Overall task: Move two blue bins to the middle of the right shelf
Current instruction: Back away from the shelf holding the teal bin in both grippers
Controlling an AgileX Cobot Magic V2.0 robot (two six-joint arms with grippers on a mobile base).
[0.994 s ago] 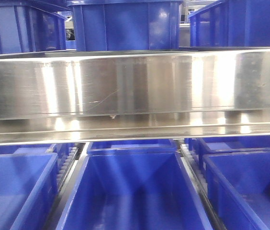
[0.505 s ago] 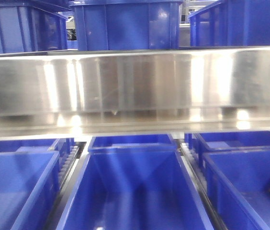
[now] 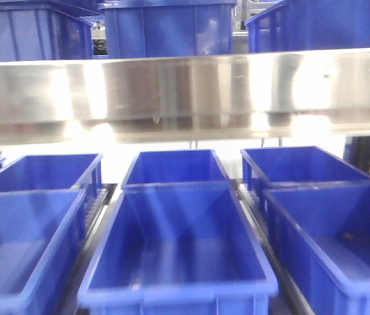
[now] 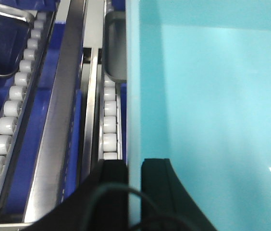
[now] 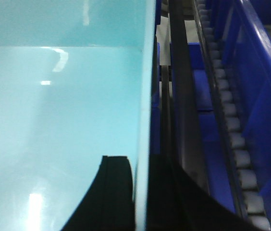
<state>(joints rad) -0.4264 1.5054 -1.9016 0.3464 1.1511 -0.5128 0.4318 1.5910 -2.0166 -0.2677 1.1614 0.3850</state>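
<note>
**Both arms clamping light-blue bin at steel shelf rack**

An open-topped blue plastic bin [image 3: 172,289] is sitting at the front of the middle lane on the rack's lower level, with both arms holding another, light-blue bin. The left gripper [image 4: 134,166] is straddling the light-blue bin's left wall, its black jaws pressing on it from either side. The right gripper [image 5: 142,163] is pinching the right wall the same way. A broad brushed stainless-steel beam [image 3: 185,92] is crossing overhead, carrying more blue crates [image 3: 168,29] on the level above. A second blue bin [image 3: 175,167] is standing right behind the front middle one, while a left-hand bin [image 3: 21,243] and a right-hand bin [image 3: 342,236] are flanking it. A track of white rollers [image 4: 109,120] and a grey steel rail [image 4: 58,120] are running just beside the left wall. Another roller track [image 5: 231,125] is lying near the right wall. Compared with a second ago, the beam is sitting higher and looking narrower. The rear row of bins is showing in full, and the front middle bin's near rim is now in view.
</note>
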